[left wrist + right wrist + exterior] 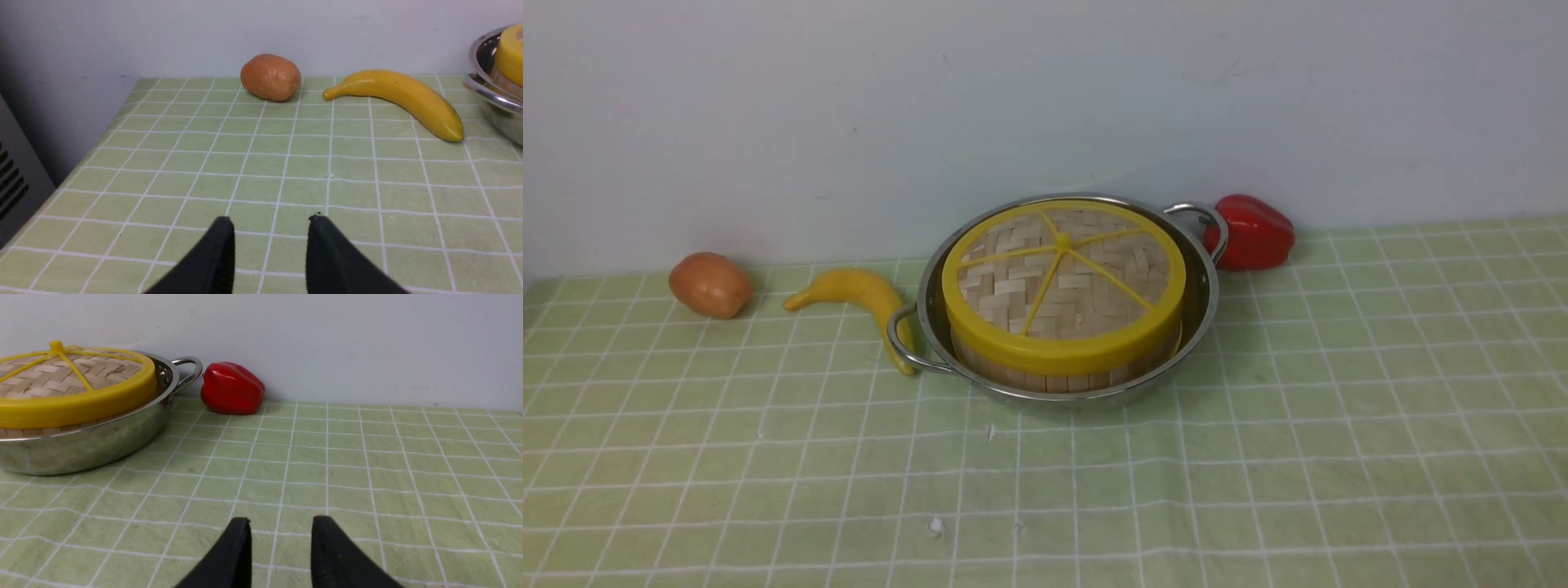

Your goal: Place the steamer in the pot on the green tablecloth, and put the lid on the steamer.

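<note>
The steamer [1062, 363] is seated in the pot [1207, 282] on the green tablecloth [1339, 457], and the lid [1063, 282] is set on top of it; the task is judged complete. The left gripper [270, 245] and right gripper [281, 543] are seen parted and empty, well apart from the pot. The lid is judged light, stiff and best taken by its rim. A banana [862, 298] lies left, touching the pot's handle.

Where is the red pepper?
In the front view, the red pepper lies on the right by the wall, just behind the pot's right handle.
</note>
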